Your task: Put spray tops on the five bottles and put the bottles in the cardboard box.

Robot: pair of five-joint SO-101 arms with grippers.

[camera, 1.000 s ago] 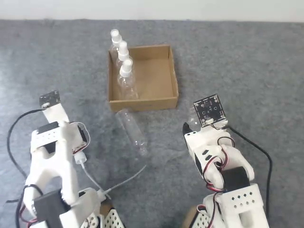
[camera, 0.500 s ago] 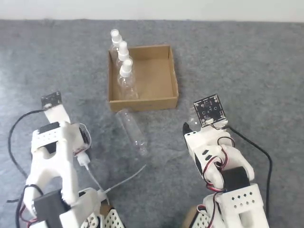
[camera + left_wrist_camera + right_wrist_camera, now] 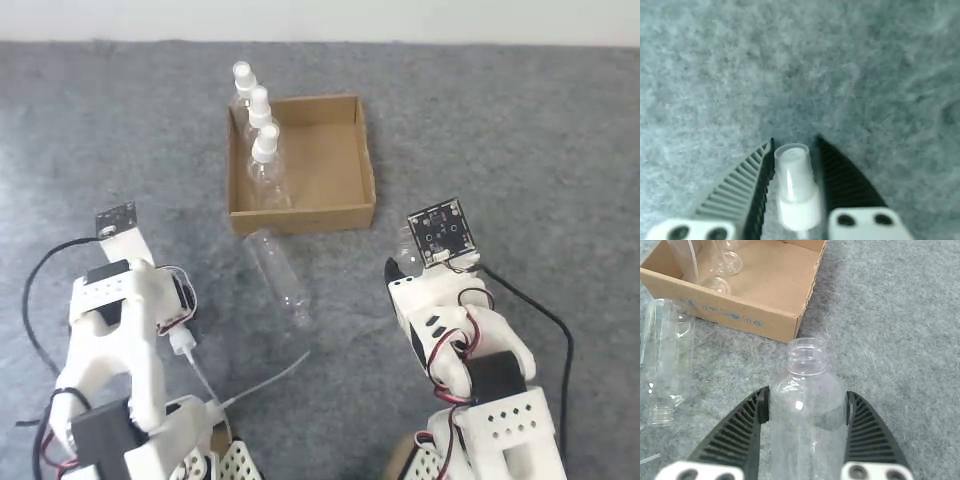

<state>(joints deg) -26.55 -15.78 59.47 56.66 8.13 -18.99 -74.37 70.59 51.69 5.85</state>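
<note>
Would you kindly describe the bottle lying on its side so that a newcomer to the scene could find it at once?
Find the cardboard box on the grey carpet. Just outside its wall nearest the arms, a clear bottle lies on its side on the carpet. Unlike the three bottles standing inside the box, it has no spray top and lies flat rather than upright.

A robotics lab bench: grey carpeted tabletop (image 3: pixel 520 130), two servo arms (image 3: pixel 110 340).
</note>
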